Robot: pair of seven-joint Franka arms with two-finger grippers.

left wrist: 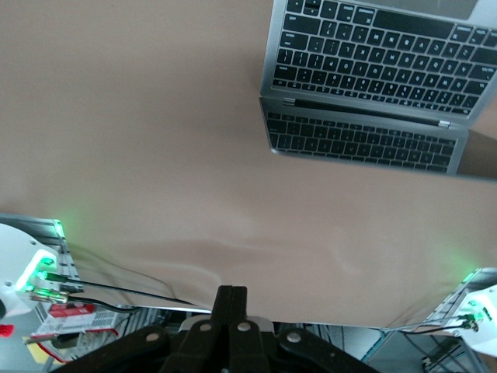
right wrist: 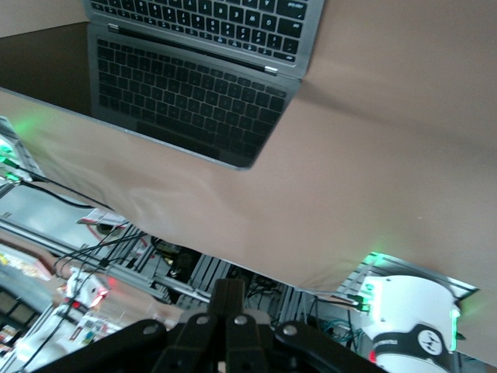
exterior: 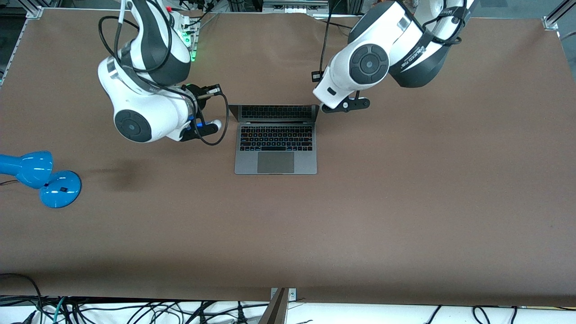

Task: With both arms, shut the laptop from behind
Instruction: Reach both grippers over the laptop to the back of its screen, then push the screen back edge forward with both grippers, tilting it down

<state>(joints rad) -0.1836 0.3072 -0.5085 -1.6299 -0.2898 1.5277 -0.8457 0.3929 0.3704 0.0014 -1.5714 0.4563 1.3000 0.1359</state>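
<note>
The laptop (exterior: pixel 275 167) (left wrist: pixel 373 54) (right wrist: pixel 202 23) lies open at the table's middle. Its lid (exterior: pixel 273 113) (left wrist: pixel 357 144) (right wrist: pixel 178 101) leans back toward the robots' bases, and the dark screen mirrors the keys. My left gripper (exterior: pixel 345 104) (left wrist: pixel 231 294) hangs over the table just beside the lid's corner at the left arm's end, shut and empty. My right gripper (exterior: pixel 204 128) (right wrist: pixel 229 286) hangs over the table beside the laptop's edge at the right arm's end, shut with nothing in it. Neither gripper touches the laptop.
A blue desk lamp (exterior: pixel 45 177) lies at the right arm's end of the table. A green light (exterior: pixel 189 33) shines on the right arm's base. Loose cables (exterior: pixel 135 310) run below the table's front edge.
</note>
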